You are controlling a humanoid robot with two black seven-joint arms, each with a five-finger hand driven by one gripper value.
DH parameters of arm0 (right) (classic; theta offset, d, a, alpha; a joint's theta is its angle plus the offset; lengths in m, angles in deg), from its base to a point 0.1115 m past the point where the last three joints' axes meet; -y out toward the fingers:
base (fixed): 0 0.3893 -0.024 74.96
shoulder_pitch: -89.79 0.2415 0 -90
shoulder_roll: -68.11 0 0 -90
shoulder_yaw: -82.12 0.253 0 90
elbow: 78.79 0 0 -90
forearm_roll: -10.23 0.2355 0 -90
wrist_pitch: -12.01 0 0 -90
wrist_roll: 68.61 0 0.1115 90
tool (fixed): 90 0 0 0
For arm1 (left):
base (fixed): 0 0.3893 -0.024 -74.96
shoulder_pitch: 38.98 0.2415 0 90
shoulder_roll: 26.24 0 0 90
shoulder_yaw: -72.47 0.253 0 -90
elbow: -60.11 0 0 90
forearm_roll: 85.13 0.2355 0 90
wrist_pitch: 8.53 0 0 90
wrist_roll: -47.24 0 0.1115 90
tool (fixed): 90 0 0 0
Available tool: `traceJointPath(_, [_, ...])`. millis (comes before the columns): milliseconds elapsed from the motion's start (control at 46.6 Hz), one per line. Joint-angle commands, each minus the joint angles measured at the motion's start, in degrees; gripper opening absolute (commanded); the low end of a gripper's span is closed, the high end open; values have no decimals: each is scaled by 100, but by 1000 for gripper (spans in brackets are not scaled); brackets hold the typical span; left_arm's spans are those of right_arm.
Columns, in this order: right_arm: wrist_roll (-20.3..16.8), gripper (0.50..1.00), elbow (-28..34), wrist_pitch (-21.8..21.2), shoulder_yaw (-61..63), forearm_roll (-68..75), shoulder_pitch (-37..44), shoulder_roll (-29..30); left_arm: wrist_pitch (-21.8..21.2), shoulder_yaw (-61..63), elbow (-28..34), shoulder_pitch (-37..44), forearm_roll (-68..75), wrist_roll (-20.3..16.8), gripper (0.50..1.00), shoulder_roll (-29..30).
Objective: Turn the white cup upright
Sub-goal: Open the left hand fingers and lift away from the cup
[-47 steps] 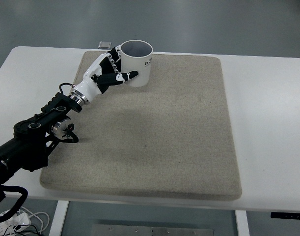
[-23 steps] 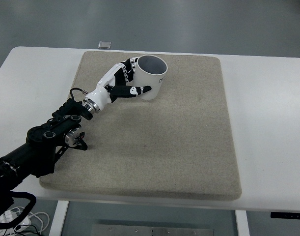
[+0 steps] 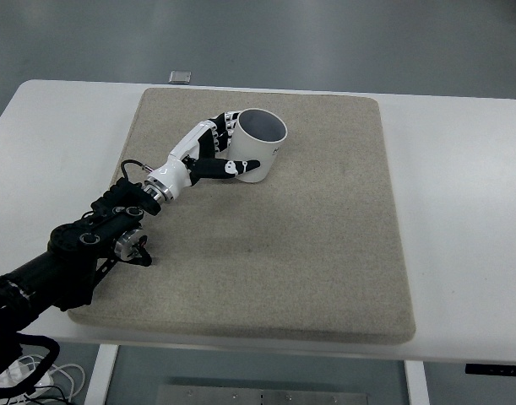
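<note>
Left hand (image 3: 217, 152) clamped on white ceramic cup (image 3: 256, 148), upper centre of beige mat (image 3: 325, 236); cup seemingly upright; lower level, release gently.

I see my left arm (image 3: 80, 249) coming in from the near left corner and reaching toward the far side. The left hand (image 3: 209, 152) has its fingers (image 3: 221, 125) curled in a grip, thumb (image 3: 228, 168) stretched right.
</note>
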Motion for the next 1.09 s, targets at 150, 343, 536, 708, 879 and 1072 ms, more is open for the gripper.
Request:
traceJointPath(150, [0, 952, 9, 0, 0, 0, 0, 0, -10, 0, -17, 0, -24, 0, 998, 26])
traceJointPath(343, [0, 952, 0, 0, 0, 0, 0, 0, -1, -9, -44, 0, -68, 0, 999, 26])
traceJointPath(536, [0, 952, 0, 0, 0, 0, 0, 0, 25, -35, -105, -9, -77, 0, 999, 26])
traceJointPath(708, [0, 952, 0, 0, 0, 0, 0, 0, -1, -105, -447, -44, -85, 0, 999, 61])
traceJointPath(879, [0, 952, 0, 0, 0, 0, 0, 0, -27, -333, -597, -281, -94, 0, 999, 263])
traceJointPath(1072, [0, 952, 0, 0, 0, 0, 0, 0, 69, -448, -580, -606, -366, 0, 999, 378])
